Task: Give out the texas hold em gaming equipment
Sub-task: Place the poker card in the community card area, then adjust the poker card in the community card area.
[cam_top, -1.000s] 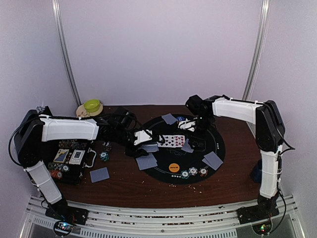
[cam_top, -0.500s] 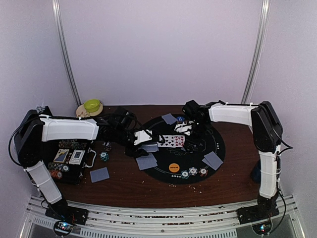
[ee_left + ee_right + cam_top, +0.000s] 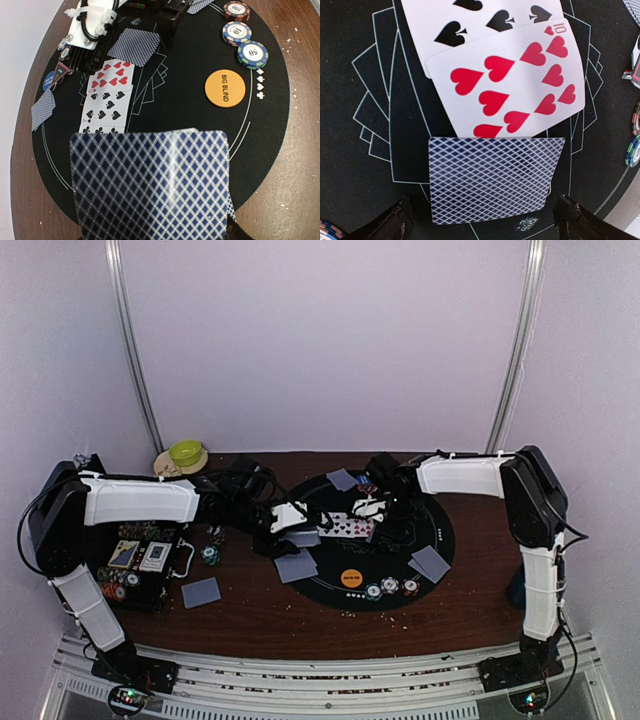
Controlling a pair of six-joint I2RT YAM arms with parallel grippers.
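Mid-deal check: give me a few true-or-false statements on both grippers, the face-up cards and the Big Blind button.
1. The right gripper stands open over a face-down card. True.
2. The face-up red card is a ten of diamonds. False: it is the ten of hearts, overlapping a spades card.
3. The Big Blind button is blue. False: it is orange.
4. The left gripper holds a blue-backed card. True.
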